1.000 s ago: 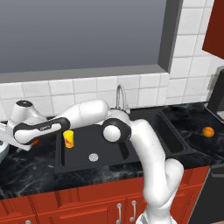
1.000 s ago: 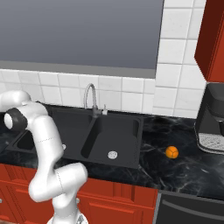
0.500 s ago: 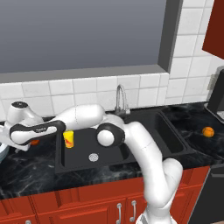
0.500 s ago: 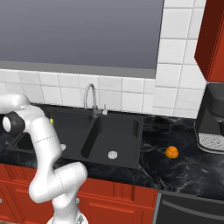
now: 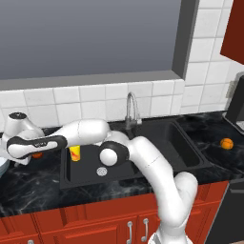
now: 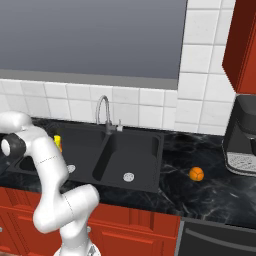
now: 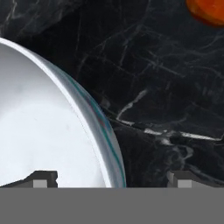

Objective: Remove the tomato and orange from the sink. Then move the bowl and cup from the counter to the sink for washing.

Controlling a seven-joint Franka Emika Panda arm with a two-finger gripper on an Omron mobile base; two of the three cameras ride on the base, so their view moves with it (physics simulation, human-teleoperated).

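The bowl (image 7: 48,127) sits on the black marble tabletop (image 7: 166,87) left of the sink (image 5: 157,143), its pale rim running between the two tips of the pincer (image 7: 111,178), which is spread wide and grasps nothing; the tomato (image 7: 208,9) lies on the tabletop near the bowl, apart from it; the cup (image 5: 75,152) stands upright in the sink's left basin; the orange (image 6: 196,174) rests on the tabletop right of the sink, short of the coffee machine (image 6: 242,135).
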